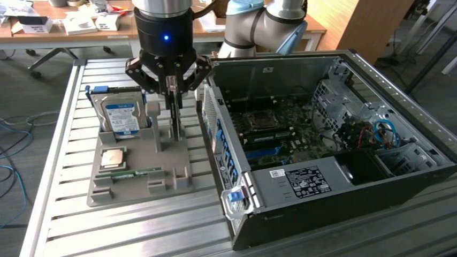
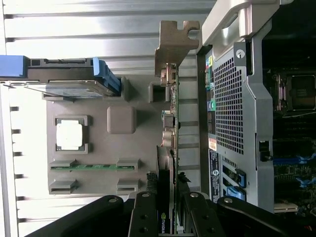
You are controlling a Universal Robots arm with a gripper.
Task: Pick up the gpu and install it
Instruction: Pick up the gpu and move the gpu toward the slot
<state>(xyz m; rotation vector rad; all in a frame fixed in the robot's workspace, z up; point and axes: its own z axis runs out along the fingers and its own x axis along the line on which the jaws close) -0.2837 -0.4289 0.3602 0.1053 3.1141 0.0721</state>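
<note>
The step in hand is the pick-up: the gripper (image 1: 173, 108) hangs over the grey holder (image 1: 153, 152) with its fingers (image 2: 146, 207) closed on either side of the gpu (image 1: 175, 127), which stands on edge at the side of the holder nearest the computer case (image 1: 300, 225). Whether the card has left its slot in the holder I cannot tell. By my judgement the next move calls for a straight, upright lift, since the card sits just beside the case's rear wall (image 2: 232, 98) and its metal bracket (image 2: 175, 44) could catch there. The wrist view gives the card edge-on between the fingers, with its bracket end and the narrow gap to the case. The exterior view gives the open case with the motherboard (image 1: 286, 134) inside, and the hard drive (image 1: 121, 115) standing well clear on the holder's far side.
</note>
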